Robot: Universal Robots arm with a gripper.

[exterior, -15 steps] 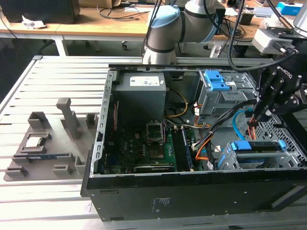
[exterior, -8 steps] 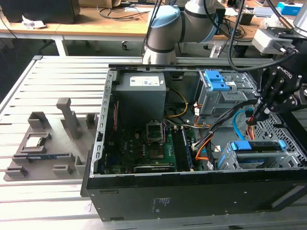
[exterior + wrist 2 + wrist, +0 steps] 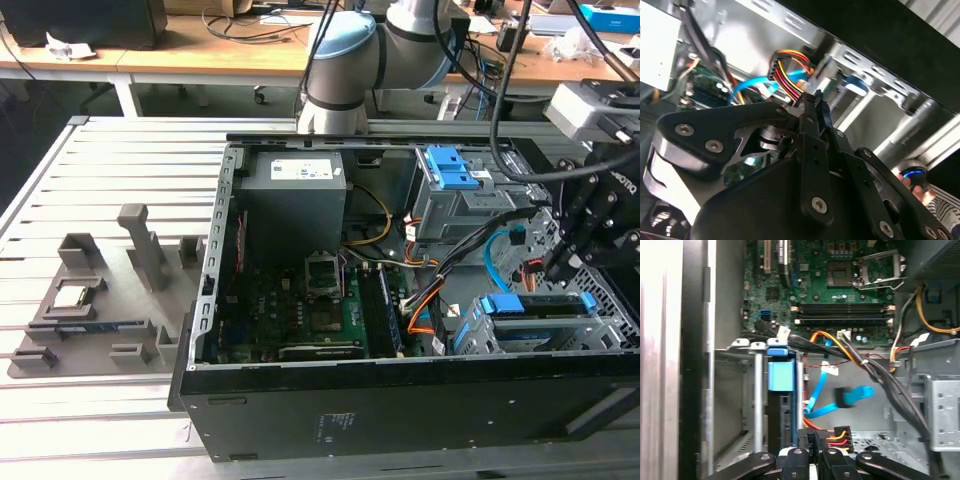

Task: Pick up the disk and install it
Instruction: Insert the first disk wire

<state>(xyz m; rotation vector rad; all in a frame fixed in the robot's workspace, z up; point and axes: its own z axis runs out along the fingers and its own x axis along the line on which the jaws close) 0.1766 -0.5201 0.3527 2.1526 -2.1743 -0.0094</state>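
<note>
At the right of the exterior view the claw (image 3: 556, 268) (fingers pressed together, holding nothing) hangs just above the disk (image 3: 535, 305), which sits in its bay inside the open computer case (image 3: 400, 400).

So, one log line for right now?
task: install disk | gripper: shut, not on disk, over drive cage | disk: sitting in cage, blue rails showing

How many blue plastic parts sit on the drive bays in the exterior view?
2: a latch atop the upper grey bay, and the disk's bracket in the lower bay at the exterior view's right. Cables may hide others.
</note>
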